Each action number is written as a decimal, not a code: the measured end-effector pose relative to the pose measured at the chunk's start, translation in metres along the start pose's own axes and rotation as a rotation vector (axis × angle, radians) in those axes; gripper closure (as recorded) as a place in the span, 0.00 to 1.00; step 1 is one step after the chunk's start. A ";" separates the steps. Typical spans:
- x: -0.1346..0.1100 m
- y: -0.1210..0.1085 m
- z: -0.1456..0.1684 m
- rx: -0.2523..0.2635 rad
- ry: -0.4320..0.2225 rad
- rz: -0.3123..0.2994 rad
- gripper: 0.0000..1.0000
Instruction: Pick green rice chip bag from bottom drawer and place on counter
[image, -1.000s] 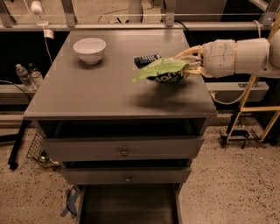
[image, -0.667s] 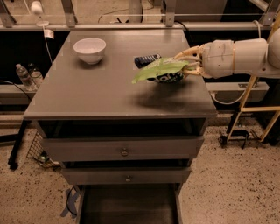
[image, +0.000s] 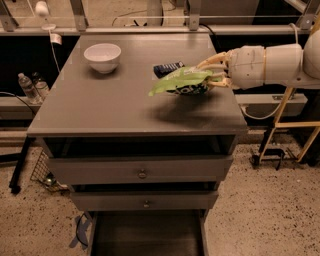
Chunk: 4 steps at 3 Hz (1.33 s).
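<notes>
Left to right: white round bowl (image: 102, 56) sits back-left on the broad flat grey counter (image: 100, 110), well apart from my work. Shallow grey bottom drawer (image: 147, 235) stands pulled out below, bag already out of it. Small dark blue wrapped bar (image: 168, 68) lies just behind the crinkly bright-green rice chip bag (image: 181, 81), held above the counter's right half; the shadow underneath says it isn't down yet. Cream many-fingered gripper (image: 212, 75) reaches in from the right, jaws pinched on the bag's right edge, keeping it level. Next, I reckon: lower, release.
</notes>
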<state>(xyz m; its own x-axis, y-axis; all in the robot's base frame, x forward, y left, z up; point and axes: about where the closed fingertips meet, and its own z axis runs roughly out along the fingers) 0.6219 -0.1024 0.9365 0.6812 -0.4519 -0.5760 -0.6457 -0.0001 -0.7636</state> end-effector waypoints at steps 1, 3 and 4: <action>-0.001 0.000 0.003 -0.003 -0.004 -0.001 0.07; -0.002 0.001 0.005 -0.005 -0.007 -0.001 0.00; 0.002 0.000 -0.010 -0.055 0.071 -0.015 0.00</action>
<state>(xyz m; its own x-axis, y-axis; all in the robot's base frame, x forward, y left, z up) 0.6198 -0.1120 0.9386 0.6659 -0.5137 -0.5410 -0.6549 -0.0551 -0.7537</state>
